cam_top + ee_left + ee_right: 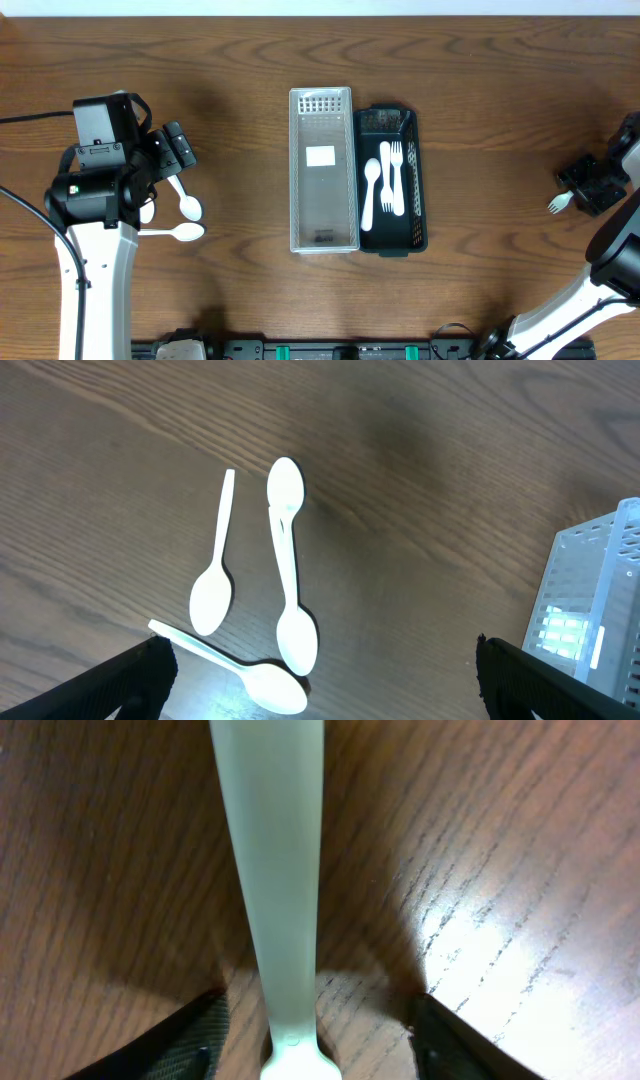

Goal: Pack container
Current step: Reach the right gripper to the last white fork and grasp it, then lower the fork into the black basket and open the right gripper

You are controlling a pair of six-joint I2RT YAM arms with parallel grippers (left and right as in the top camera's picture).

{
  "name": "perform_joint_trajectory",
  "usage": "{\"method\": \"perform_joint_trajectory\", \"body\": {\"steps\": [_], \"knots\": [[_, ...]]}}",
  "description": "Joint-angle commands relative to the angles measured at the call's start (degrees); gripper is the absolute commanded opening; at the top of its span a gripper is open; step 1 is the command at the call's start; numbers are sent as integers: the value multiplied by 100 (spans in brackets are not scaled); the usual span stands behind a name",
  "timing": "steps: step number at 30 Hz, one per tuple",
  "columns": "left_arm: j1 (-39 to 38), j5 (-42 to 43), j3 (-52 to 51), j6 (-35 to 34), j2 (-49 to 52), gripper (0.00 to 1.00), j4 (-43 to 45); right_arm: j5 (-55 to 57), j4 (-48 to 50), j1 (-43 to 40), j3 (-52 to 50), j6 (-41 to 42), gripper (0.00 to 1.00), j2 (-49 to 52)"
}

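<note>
The clear container [322,205] is sitting in the middle of the counter [500,80]. It is long and see-through, with a white label inside. A black tray [418,190] is touching its right side, holding a white spoon [370,190] and forks [392,175]. More white spoons [297,640] are lying at the left, below the left gripper [180,148], whose fingers are standing wide apart. At the right edge, the right gripper [580,190] is standing with its fingers apart, one on each side of a white fork [268,870].

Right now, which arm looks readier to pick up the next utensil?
Probably right: the right fingers straddle the fork handle close to the table, ready to close. The left fingers hover open, higher above a cluster of spoons.
</note>
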Motion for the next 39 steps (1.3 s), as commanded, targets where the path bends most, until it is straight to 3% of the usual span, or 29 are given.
{"method": "perform_joint_trajectory", "body": {"steps": [1, 12, 17, 23, 28, 35, 39], "knots": [[24, -70, 114, 96, 28, 98, -11, 37, 7, 44, -26, 44, 50, 238], [24, -70, 114, 96, 26, 98, -17, 37, 4, 44, -26, 22, 13, 238], [24, -70, 114, 94, 28, 98, -17, 39, 2, 44, -26, -24, 11, 238], [24, -70, 116, 96, 28, 98, -15, 15, -26, 105, -13, -157, 1, 219], [24, -70, 114, 96, 28, 98, -15, 20, -378, 420, 269, -369, 1, -42], [24, -70, 114, 96, 26, 98, -17, -50, -1064, 1633, 1220, -385, 1, -951], [24, -70, 114, 96, 26, 98, -15, -267, -1440, 2719, 1985, -382, 2, -1331]]}}
